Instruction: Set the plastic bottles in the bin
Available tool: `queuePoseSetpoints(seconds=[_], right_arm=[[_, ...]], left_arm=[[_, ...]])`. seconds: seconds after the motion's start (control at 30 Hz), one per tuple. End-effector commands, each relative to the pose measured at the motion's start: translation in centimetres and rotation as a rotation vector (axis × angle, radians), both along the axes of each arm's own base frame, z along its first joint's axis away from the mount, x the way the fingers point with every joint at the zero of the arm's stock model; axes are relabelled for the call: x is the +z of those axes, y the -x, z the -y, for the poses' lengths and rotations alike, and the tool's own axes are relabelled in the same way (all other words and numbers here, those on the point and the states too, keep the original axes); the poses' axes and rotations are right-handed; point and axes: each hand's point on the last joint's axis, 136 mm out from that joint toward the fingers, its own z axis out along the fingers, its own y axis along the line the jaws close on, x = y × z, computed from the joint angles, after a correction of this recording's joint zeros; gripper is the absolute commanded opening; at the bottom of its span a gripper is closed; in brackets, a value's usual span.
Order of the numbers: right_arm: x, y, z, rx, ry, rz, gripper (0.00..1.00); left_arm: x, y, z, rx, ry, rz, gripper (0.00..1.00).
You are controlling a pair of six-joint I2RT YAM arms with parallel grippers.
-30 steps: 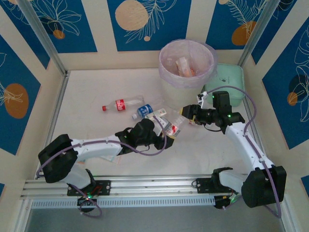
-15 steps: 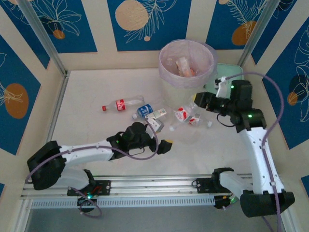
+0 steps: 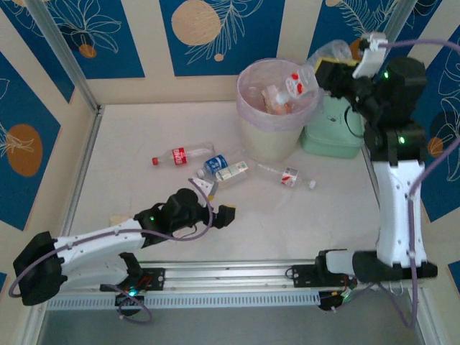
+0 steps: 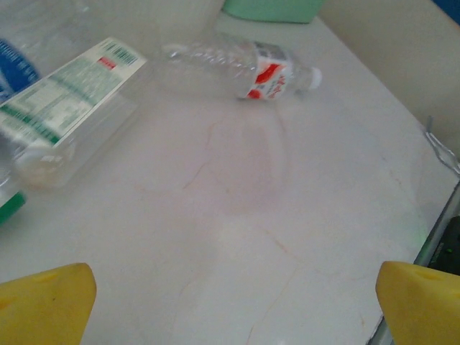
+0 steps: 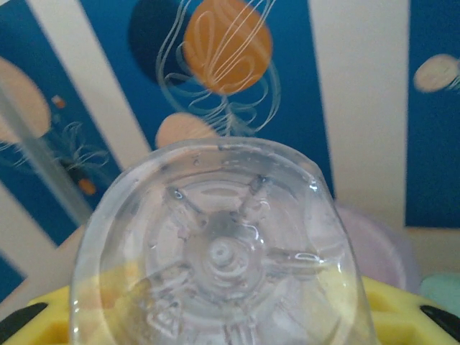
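Clear plastic, light and crushable, suits a gentle body grip: right hand clasps a bottle above the bin; left hand splayed.

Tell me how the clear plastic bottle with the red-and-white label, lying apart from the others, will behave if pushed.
The clear plastic bottle with the red-and-white label looks empty, so probably light. Lying on its side on the smooth white table, it may roll when nudged. Its thin walls would likely flex if squeezed.
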Motion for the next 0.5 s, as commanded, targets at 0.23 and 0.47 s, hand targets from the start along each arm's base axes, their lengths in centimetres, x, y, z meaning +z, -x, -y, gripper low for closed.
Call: queuePoseSetpoints(seconds=[0.23, 0.47], right_arm=[[-6.5, -12.8, -0.5, -0.138, 0.313, -0.152, 0.02], [-15.3, -14.8, -2.8, -0.046, 0.330, -0.404, 0.00]], left_arm=[[0.1, 0.5, -4.4, 0.136, 0.001, -0.018, 0.98], [0.4, 0.8, -5.3, 0.146, -0.003, -0.022, 0.98]])
